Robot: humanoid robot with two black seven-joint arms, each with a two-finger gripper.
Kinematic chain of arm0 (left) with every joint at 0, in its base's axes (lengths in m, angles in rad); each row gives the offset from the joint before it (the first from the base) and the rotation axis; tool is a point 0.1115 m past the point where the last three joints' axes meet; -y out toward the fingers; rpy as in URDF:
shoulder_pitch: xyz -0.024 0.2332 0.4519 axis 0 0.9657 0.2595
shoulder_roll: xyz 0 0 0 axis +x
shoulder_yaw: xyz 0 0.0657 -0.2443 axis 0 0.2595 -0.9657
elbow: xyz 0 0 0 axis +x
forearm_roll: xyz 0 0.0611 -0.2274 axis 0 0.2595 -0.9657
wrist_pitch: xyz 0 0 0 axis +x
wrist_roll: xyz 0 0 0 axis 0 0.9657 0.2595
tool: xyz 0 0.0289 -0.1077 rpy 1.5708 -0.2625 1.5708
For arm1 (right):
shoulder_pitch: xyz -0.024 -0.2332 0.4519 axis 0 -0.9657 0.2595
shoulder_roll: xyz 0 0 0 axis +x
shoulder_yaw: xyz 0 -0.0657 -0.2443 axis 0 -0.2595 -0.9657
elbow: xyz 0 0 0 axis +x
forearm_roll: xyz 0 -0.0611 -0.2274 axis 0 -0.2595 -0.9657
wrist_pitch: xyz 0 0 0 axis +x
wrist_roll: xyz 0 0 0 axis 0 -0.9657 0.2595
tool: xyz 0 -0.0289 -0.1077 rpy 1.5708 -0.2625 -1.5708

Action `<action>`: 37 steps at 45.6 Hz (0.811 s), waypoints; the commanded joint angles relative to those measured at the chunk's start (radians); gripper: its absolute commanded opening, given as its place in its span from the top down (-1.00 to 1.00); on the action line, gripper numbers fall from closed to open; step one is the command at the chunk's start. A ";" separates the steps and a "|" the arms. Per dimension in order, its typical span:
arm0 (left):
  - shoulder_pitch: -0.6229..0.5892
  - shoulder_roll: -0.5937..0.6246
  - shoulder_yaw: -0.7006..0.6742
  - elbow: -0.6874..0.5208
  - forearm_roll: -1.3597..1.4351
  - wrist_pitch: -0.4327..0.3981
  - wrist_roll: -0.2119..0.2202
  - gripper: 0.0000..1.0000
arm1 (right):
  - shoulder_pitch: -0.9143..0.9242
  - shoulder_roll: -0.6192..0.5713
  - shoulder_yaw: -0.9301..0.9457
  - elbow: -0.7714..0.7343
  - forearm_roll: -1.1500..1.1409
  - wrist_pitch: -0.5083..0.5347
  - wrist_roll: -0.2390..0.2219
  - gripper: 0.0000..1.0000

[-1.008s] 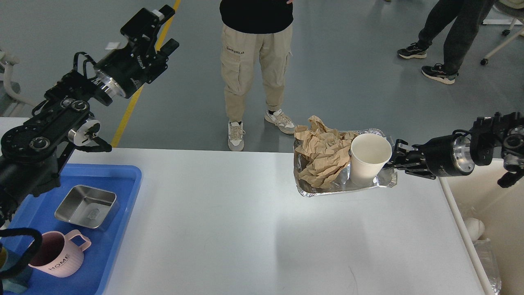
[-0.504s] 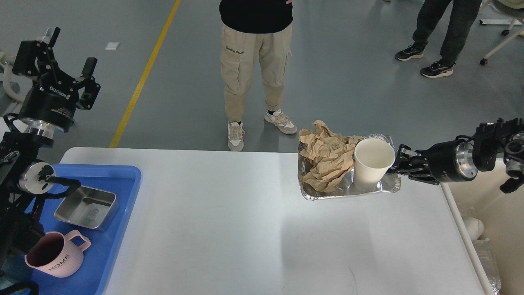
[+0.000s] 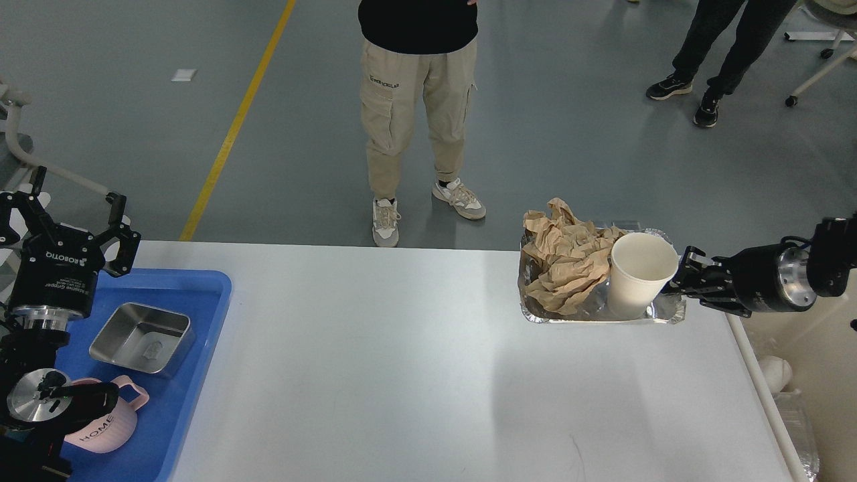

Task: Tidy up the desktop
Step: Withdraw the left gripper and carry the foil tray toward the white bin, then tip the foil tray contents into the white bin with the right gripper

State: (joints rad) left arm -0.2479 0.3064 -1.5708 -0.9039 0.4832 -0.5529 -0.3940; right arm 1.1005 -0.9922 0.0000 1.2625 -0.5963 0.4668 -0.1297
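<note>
Two arms: both black, one entering at each side edge of the head view above a wide white counter (image 3: 375, 375).
Counter: smooth and rounded at the corners, filling the lower half of the view, bare across its middle.
Room: grey floor beyond the far edge, crossed by a yellow line (image 3: 234, 124); a person in beige trousers (image 3: 412, 114) stands just past the counter, and another person's dark legs (image 3: 720, 47) show at top right.
Left side: a blue tray (image 3: 194, 335) lies on the counter's left end, carrying a steel dish (image 3: 142, 338) and a pink mug (image 3: 107, 422) partly hidden by the arm.
Right side: a foil tray (image 3: 669, 313) is held up over the right end of the counter, holding crumpled brown paper (image 3: 569, 261) and a white paper cup (image 3: 639, 274) standing upright beside it.
Bin: a cream bin (image 3: 813, 361) stands past the counter's right end, with pale rubbish inside.
Left pincer (image 3: 70, 217): held about level, pointing away, above the tray's far left corner, fingers spread wide, gripping nothing.
Right pincer (image 3: 683, 281): stretched level from the right, clenched on the foil tray's right rim just behind the cup; the tray hangs well above the counter.
</note>
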 commanded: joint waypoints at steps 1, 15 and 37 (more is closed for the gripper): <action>0.003 -0.003 0.006 0.002 0.000 -0.005 0.000 -0.94 | -0.039 -0.034 -0.002 0.000 0.065 -0.028 -0.002 1.00; 0.006 0.004 0.020 -0.001 0.002 -0.009 0.000 -0.94 | -0.111 -0.135 -0.006 -0.041 0.173 -0.080 -0.002 1.00; 0.042 0.005 0.024 -0.009 0.002 -0.041 0.000 -0.94 | -0.220 -0.106 -0.009 -0.365 0.250 -0.060 0.001 1.00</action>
State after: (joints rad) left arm -0.2106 0.3130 -1.5478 -0.9119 0.4848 -0.5919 -0.3934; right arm 0.9185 -1.1241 -0.0076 0.9785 -0.3779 0.3995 -0.1314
